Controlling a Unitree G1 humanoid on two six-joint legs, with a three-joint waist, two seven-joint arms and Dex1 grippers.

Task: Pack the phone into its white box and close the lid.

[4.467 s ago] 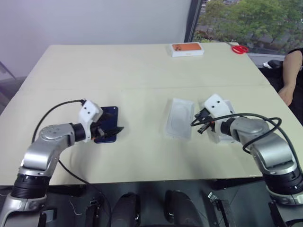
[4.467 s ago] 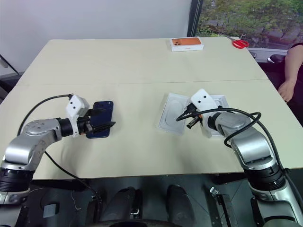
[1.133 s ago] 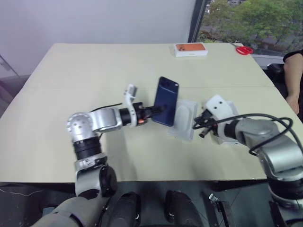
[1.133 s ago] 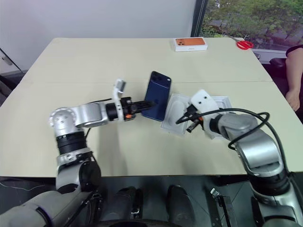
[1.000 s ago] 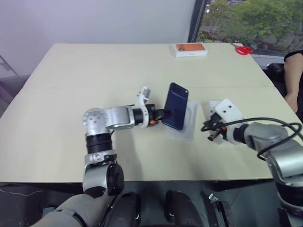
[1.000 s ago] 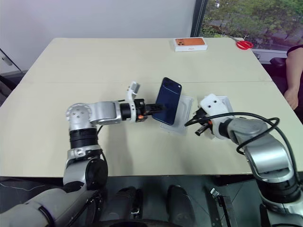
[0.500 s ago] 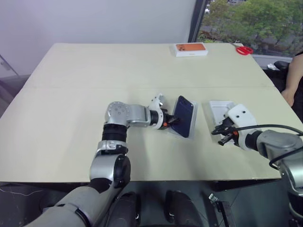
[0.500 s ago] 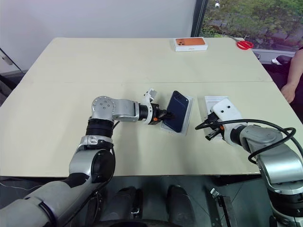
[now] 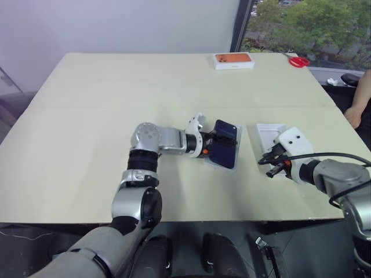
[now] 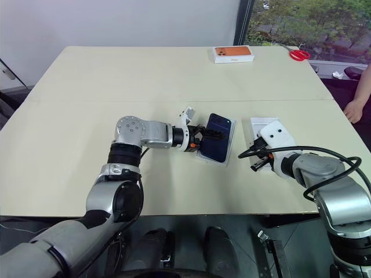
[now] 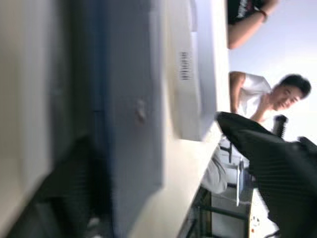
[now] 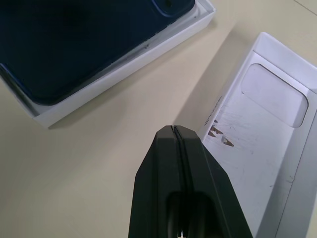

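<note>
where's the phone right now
In the head views the phone lies in the white box near the table's middle, right at the left hand, with the right hand off to its right.

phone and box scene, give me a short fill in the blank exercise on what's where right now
1. The dark blue phone lies in the white ____.
2. The fingers of the right gripper are ____.
3. The box at the far edge of the table has a picture coloured ____.
4. The scissors near the window have handles coloured ____.

Missing words: box; shut; orange; red
</note>
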